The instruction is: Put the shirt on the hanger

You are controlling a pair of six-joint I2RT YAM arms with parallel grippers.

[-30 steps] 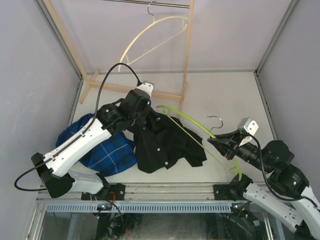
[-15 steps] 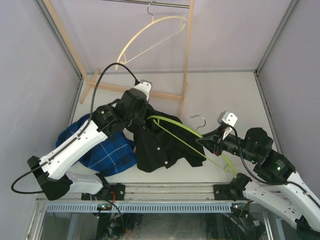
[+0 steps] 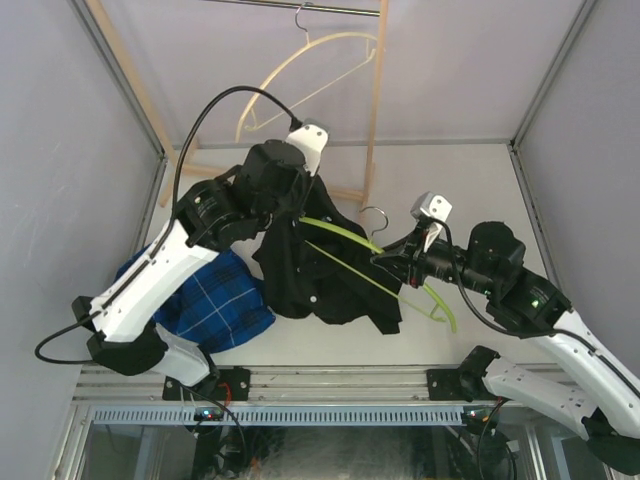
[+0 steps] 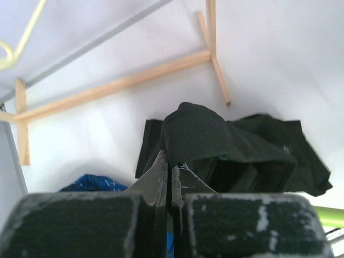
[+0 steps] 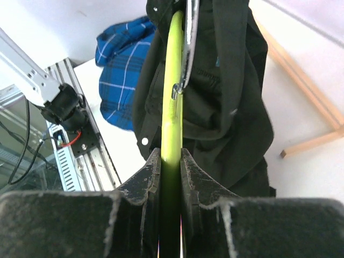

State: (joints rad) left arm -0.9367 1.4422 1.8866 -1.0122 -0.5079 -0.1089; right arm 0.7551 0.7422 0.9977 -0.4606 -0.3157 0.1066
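Left claw (image 3: pixel 288 212) holds shirt (image 3: pixel 320 290) aloft; right claw (image 3: pixel 386 262) holds hanger (image 3: pixel 341 232) against it.

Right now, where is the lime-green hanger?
In the top external view the lime-green hanger sits right of centre, clamped in the right gripper, its far end lying across the black shirt held by the left gripper.

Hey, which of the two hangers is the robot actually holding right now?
The lime-green hanger, clamped in the right claw and threaded into the black shirt. The cream hanger hangs untouched from the rack at the back.
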